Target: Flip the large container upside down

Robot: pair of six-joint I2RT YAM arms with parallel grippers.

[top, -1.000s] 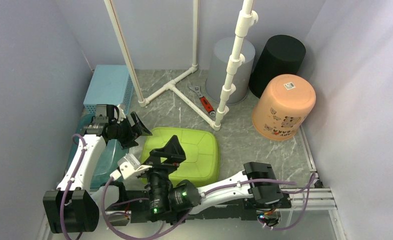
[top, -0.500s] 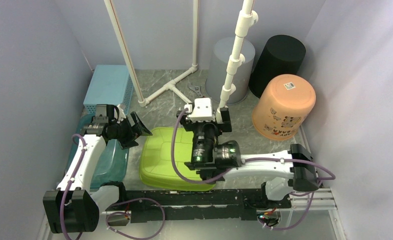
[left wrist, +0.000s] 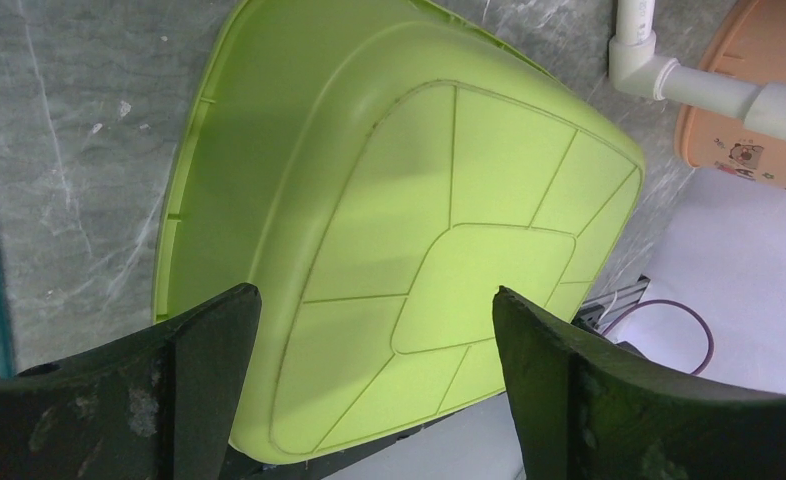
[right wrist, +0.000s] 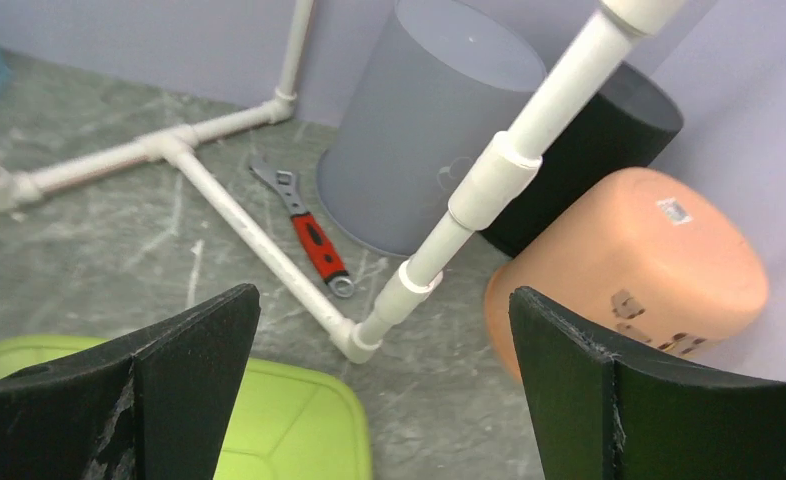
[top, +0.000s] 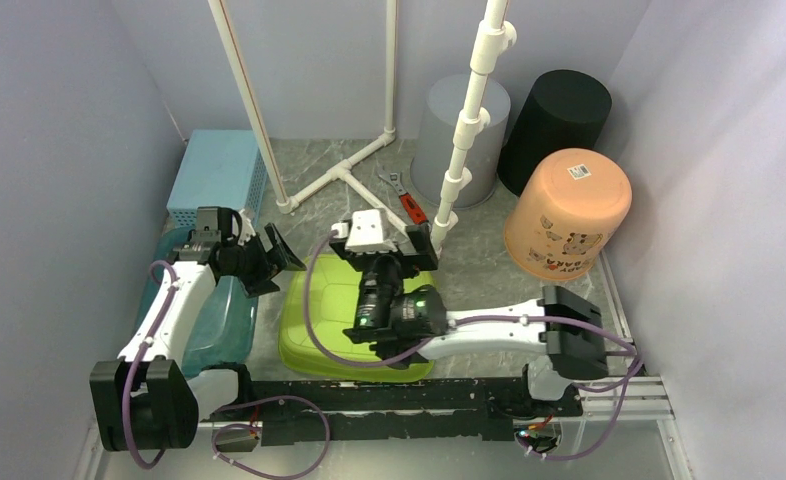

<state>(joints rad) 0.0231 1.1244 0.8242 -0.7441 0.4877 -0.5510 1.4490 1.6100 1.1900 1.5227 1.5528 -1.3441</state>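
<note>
Left pincer [left wrist: 374, 305] gapes near left edge of green container [left wrist: 449, 170].

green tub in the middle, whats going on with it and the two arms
The green tub lies bottom up on the table, so the flip looks done. Neither arm holds anything. The left tool hangs open by the tub's far left corner. The right tool, also open, sits above the tub's far edge, facing the white pipe frame and the orange bucket.
</note>
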